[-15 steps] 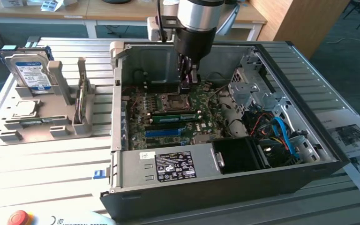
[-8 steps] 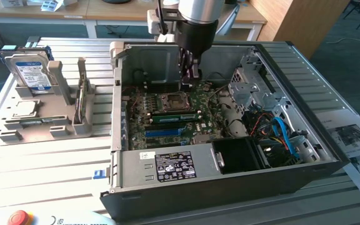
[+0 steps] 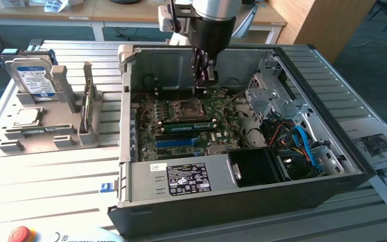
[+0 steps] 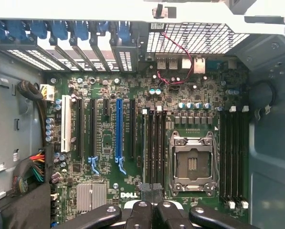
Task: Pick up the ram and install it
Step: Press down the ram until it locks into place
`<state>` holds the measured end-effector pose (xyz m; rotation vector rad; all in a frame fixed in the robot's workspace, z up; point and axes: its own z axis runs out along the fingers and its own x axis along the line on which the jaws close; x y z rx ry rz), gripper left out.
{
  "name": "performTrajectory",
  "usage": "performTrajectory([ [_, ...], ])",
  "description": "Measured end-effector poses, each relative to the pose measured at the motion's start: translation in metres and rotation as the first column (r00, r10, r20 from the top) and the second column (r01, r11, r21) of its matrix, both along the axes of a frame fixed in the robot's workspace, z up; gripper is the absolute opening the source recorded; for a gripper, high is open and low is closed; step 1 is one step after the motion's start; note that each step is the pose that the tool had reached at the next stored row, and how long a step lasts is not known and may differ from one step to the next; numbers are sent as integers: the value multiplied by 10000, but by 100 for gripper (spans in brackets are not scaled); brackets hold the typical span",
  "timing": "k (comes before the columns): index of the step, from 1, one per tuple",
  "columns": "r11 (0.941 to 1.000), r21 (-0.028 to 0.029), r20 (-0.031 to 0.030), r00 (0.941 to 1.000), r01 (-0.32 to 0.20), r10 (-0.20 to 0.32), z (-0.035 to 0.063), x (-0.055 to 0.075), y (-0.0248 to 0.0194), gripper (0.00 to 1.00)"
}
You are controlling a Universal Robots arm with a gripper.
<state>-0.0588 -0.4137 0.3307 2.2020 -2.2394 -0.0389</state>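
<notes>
From where I am standing, the exterior view is showing the gripper [image 3: 205,75] hanging inside the open computer case [image 3: 213,212], above the board and apart from it. The ram [image 3: 190,125] is lying as a green strip in a slot just beside the empty processor socket [image 3: 183,108], looking already seated. In the wrist view the fingers [image 4: 163,210] are sitting drawn together, gripping nothing I can make out. The ram [image 4: 144,148] is showing edge-on in 1 of the slots next to the socket [image 4: 192,162], just past the fingertips. I am judging the stick to be light, stiff and thin but easily damaged. It is best taken by its 2 flat faces near the middle of the top edge, clear of the contacts.
</notes>
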Motion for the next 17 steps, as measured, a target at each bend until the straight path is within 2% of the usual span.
performTrajectory([
  [17, 10000, -2, -1, 10000, 0, 0, 29, 0, 0, 11],
])
